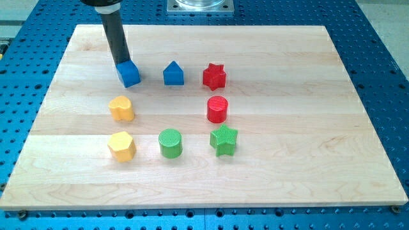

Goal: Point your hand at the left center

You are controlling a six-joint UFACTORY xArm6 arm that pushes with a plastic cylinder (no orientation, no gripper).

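Note:
My dark rod comes down from the view's top left and my tip rests on the board right behind the blue cube, touching or almost touching its top-left side. To the right of the cube stand a blue house-shaped block and a red star. Below are a yellow heart-shaped block and a red cylinder. In the lowest row are a yellow hexagonal block, a green cylinder and a green star.
The blocks stand on a light wooden board that lies on a blue perforated table. A metal mount shows at the view's top centre.

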